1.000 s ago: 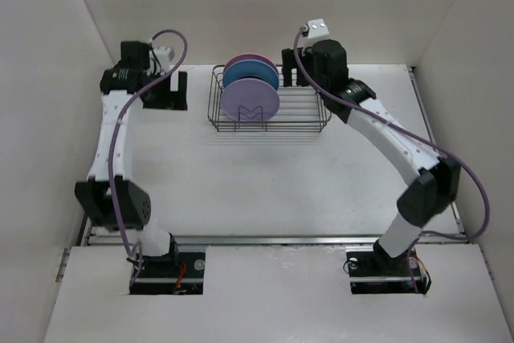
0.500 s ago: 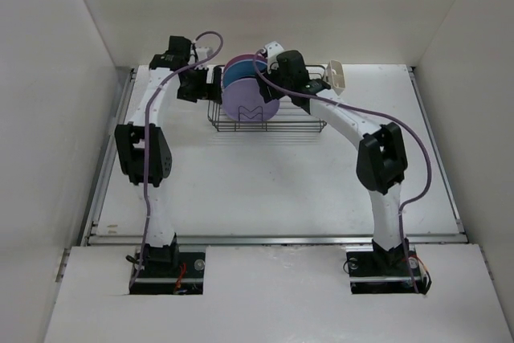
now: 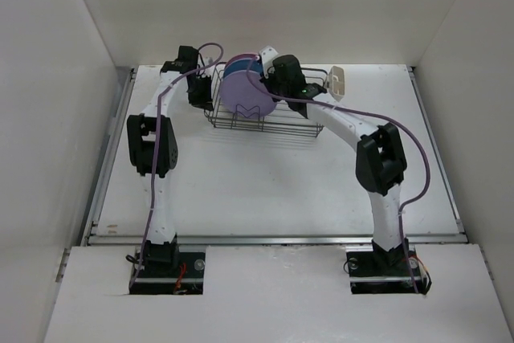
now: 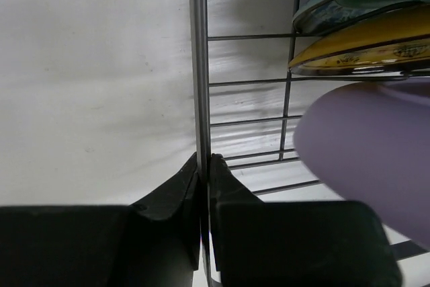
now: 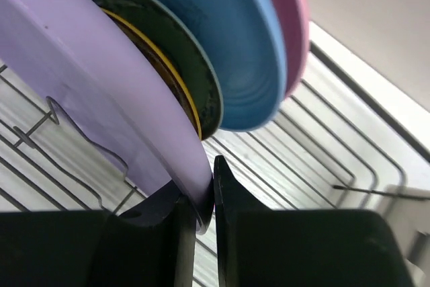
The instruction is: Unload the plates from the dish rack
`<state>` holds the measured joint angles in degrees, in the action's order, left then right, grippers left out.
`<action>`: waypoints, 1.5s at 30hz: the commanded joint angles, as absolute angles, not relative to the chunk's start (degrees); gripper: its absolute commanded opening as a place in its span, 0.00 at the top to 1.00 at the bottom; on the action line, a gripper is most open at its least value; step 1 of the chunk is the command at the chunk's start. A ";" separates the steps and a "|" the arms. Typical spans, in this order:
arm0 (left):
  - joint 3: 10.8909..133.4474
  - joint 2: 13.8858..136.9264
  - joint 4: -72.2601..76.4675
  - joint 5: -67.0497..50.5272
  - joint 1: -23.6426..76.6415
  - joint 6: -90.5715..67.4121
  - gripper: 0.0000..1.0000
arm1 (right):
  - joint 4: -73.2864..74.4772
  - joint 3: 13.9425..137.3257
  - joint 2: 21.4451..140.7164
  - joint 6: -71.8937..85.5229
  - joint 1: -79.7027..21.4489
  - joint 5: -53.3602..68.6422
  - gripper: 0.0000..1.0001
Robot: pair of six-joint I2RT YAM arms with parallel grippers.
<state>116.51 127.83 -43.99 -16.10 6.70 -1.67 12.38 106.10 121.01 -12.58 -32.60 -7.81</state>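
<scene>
The dish rack point(image 3: 277, 122) stands at the back of the table with the plates upright in it. The lavender plate point(image 3: 244, 98) is in front. Behind it come a golden-yellow plate point(image 4: 366, 42), a teal plate point(image 4: 349, 6), a blue plate point(image 5: 225, 38) and a pink plate point(image 5: 287, 11). My left gripper point(image 4: 203, 160) is shut on the top rail of the rack's left end. My right gripper point(image 5: 205, 189) is shut on the lavender plate's point(image 5: 74, 72) right rim. In the top view the left gripper point(image 3: 198, 90) and right gripper point(image 3: 271, 86) flank the plates.
A small beige cutlery holder point(image 3: 337, 79) hangs at the rack's right end. White walls enclose the table on the back and both sides. The rack's wire floor point(image 5: 322, 159) lies under the plates.
Both arms swung in to the rack. The left gripper went from open to shut on the rack's end wire. The right gripper closed onto the lavender plate's rim.
</scene>
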 commanded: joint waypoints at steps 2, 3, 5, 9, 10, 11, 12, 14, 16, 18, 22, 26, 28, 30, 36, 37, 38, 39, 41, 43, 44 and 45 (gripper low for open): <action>115.93 125.69 -43.34 -18.19 8.00 -5.35 1.00 | 0.79 106.61 110.31 -12.57 -32.43 -18.46 1.00; 115.14 125.68 -43.33 -18.19 8.00 -5.88 1.00 | 0.79 107.22 109.26 -11.61 -32.43 -19.15 1.00; 115.14 124.98 -43.33 -18.19 8.00 -7.11 1.00 | 0.79 106.53 105.22 -9.07 -33.05 -19.95 1.00; 113.91 122.97 -42.80 -18.72 8.00 -7.82 1.00 | 7.98 100.74 98.63 -4.58 -33.05 -12.24 1.00; 113.38 122.96 -42.80 -18.72 8.00 -7.82 1.00 | 11.83 96.46 97.31 -4.57 -33.66 -7.61 1.00; 113.38 122.18 -42.28 -18.72 8.00 -7.82 1.00 | 13.69 94.07 95.03 -4.57 -34.36 -5.38 1.00; 112.86 121.47 -42.28 -18.72 8.00 -7.82 1.00 | 15.45 91.69 94.05 -4.05 -34.37 -2.84 1.00; 112.85 120.07 -41.75 -18.72 8.00 -7.82 1.00 | 20.64 85.38 92.64 -2.56 -35.68 4.70 1.00; 112.24 118.92 -40.18 -17.94 8.00 -7.82 1.00 | 22.93 81.49 92.11 -1.85 -37.08 9.47 1.00; 112.24 117.52 -39.56 -17.05 8.52 -6.60 1.00 | 24.34 76.76 92.11 -0.36 -38.14 13.44 1.00; 112.24 116.37 -39.55 -15.64 8.53 -5.54 1.00 | 23.64 73.83 96.92 2.11 -39.46 15.64 1.00; 112.24 115.84 -40.08 -15.12 8.53 -5.54 1.00 | 23.64 74.96 102.21 5.36 -39.46 12.05 1.00; 112.24 115.84 -40.69 -15.73 8.53 -5.54 1.00 | 23.12 75.49 102.83 5.98 -39.46 10.64 0.89; 111.71 115.84 -41.30 -15.73 8.53 -5.54 1.00 | 23.12 76.02 104.32 5.98 -39.46 10.03 0.82; 109.95 116.37 -41.31 -16.35 8.53 -6.06 1.00 | 29.00 81.20 102.49 3.17 -39.46 9.32 0.35; 109.95 116.37 -41.31 -16.87 8.53 -6.06 1.00 | 29.70 82.25 101.70 2.64 -39.46 9.32 0.32; 109.95 116.89 -41.31 -16.87 8.53 -6.06 1.00 | 30.32 83.22 100.82 1.85 -39.46 9.32 0.29; 109.95 117.42 -41.31 -16.88 8.53 -6.06 1.00 | 30.32 85.23 98.98 1.85 -39.46 9.32 0.24; 109.95 117.42 -41.31 -18.10 8.53 -6.06 1.00 | 27.36 87.26 97.56 1.85 -39.46 8.27 0.21; 109.95 118.04 -41.31 -18.63 8.53 -6.67 1.00 | 24.62 91.04 97.56 1.85 -39.46 5.90 0.21; 109.95 118.56 -41.83 -18.63 8.53 -6.68 1.00 | 23.39 92.79 98.95 1.85 -38.68 4.84 0.23; 109.95 118.56 -41.84 -18.63 8.53 -6.68 1.00 | 21.73 96.99 100.44 1.85 -38.67 1.53 0.27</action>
<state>109.12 122.39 -42.59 -15.35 8.14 -6.96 28.71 88.82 101.45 2.72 -39.29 7.31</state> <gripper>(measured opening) 0.028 0.750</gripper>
